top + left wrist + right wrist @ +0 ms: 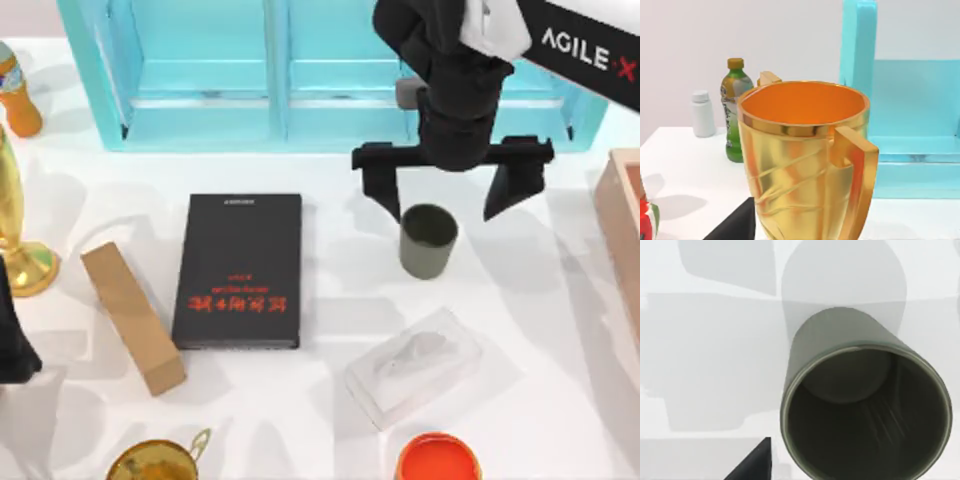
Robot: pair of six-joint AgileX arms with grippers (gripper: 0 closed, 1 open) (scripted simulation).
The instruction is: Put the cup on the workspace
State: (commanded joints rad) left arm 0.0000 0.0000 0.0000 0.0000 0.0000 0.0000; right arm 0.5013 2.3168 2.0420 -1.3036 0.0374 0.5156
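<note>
Bright even light; soft grey shadows on workspace (330, 330); glare on gold cup (805, 165); slight blur.

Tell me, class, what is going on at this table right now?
The right gripper hangs open over the cup, its fingers spread wide to either side and not touching it. The cup stands upright on the white tabletop, between the black book and the table's right edge, just in front of the turquoise cabinet. The left arm sits parked at the table's left edge, facing a gold handled cup.
</note>
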